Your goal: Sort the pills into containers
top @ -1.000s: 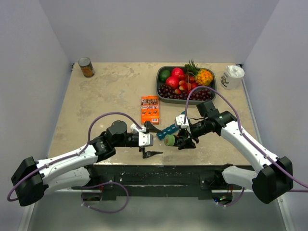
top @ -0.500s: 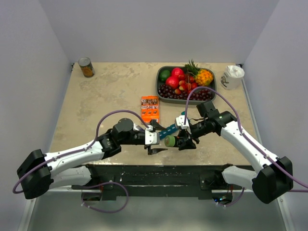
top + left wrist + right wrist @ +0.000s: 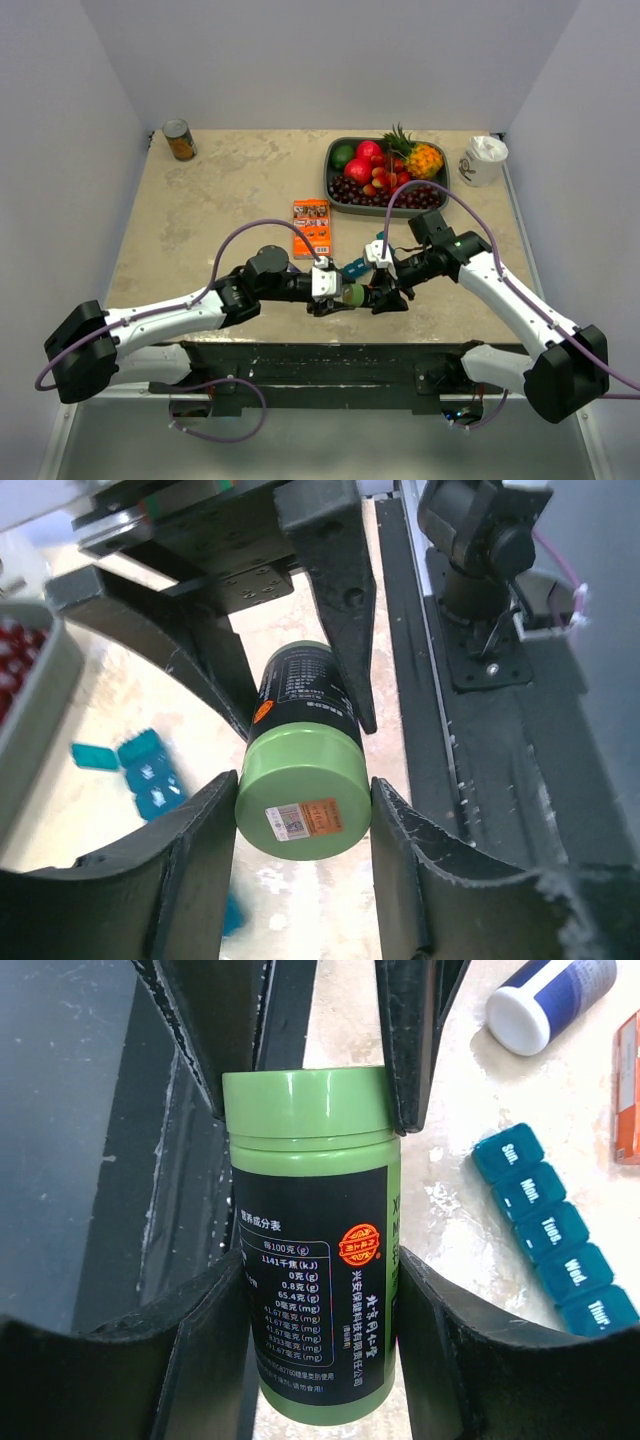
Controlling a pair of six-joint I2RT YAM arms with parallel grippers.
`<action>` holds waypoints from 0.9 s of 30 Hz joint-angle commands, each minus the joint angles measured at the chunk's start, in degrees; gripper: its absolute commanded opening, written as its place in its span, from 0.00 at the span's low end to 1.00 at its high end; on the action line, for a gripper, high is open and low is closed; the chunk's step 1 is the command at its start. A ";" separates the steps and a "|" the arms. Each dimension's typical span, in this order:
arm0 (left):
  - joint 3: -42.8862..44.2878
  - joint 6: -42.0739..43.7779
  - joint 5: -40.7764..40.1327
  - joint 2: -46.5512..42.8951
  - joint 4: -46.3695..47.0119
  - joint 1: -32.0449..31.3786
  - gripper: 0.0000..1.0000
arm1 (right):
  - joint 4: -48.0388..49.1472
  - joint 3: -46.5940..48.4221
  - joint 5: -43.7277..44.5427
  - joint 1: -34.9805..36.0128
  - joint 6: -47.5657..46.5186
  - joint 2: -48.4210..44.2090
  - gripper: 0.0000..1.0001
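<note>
Containers [image 3: 555, 1225] form one teal strip lying on the surface [image 3: 220, 200]. Five day-marked compartments show in the right wrist view, lids seemingly down, and the rest run out of frame.

Just beside the strip, on the side toward the arm bases, the green-capped bottle [image 3: 315, 1260] is held on its side. The right gripper [image 3: 318, 1270] has its fingers pinching the black body.

A second ago the left gripper [image 3: 300, 800] stood close to the strip with its fingers spread. It has since come in, and its fingers now press on the green cap [image 3: 300, 810], one on each side. The bottle is thus held at both ends, which probably sets up twisting the cap off. No pill is out yet, so sorting has not begun.

By count:
- One strip.
- Two bottles: the held one and a white-capped blue bottle [image 3: 550, 1000] near the strip's Sunday end.
- One orange box [image 3: 312, 227] just beside the strip.
- One fruit tray [image 3: 330, 170] beyond it.
- One can [image 3: 179, 139] and one white cup [image 3: 484, 160], both well apart from the strip.
- No loose pills visible.
</note>
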 commanded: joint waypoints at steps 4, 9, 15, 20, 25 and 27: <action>0.63 -36.72 -12.88 0.67 4.36 -0.29 0.00 | 5.62 -0.27 1.04 -0.58 4.59 -1.90 0.00; 5.39 -65.51 -24.26 1.99 -9.53 -0.20 0.00 | 9.75 -0.97 4.12 -1.46 8.80 -2.25 0.00; 5.39 -86.21 -23.23 1.82 -11.50 -0.11 0.00 | 10.72 -0.97 4.30 -1.72 9.78 -2.08 0.00; 5.39 -82.98 -20.16 1.82 -10.17 2.43 0.61 | 10.55 -1.15 3.60 -2.60 9.78 -2.60 0.00; 3.72 -69.57 -17.08 -2.91 -10.52 5.85 0.99 | 10.55 -0.97 2.72 -3.13 10.22 -2.43 0.00; 3.02 -59.40 -16.03 -4.94 -10.87 6.83 0.99 | 10.64 -0.88 2.63 -3.39 10.13 -2.17 0.00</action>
